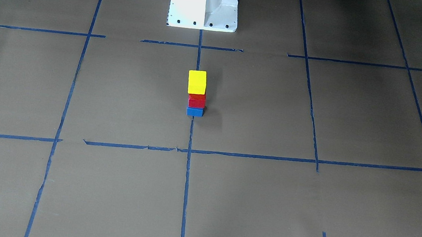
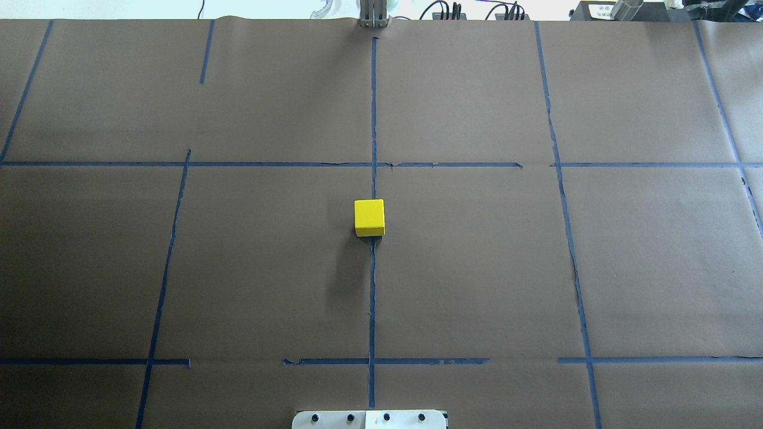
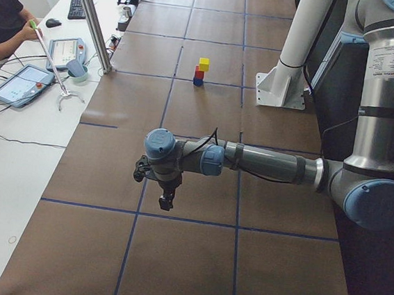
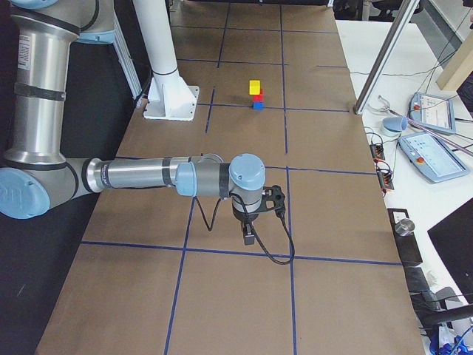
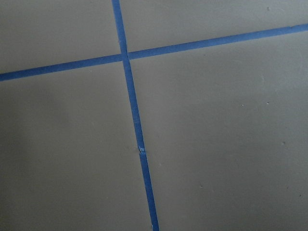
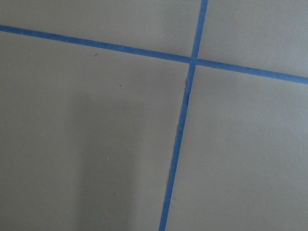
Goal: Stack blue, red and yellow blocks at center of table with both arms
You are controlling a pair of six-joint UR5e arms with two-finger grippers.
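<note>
As the yellow cube-shaped block [image 1: 197,82] tops the red block [image 1: 196,100] and blue block [image 1: 194,111] at the centre of the brown-papered table [image 1: 118,96], stacking seems done. The left gripper [image 3: 166,202] and right gripper [image 4: 249,237] hang well apart from it. I cannot tell how far either is open. Any next move need only keep clear of the stack.

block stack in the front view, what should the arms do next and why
Probably nothing more than parking: the yellow block sits on the red block, that on the blue block, upright on the centre tape line. The left gripper and right gripper hang far from it, so reaching in would only risk a topple.
</note>
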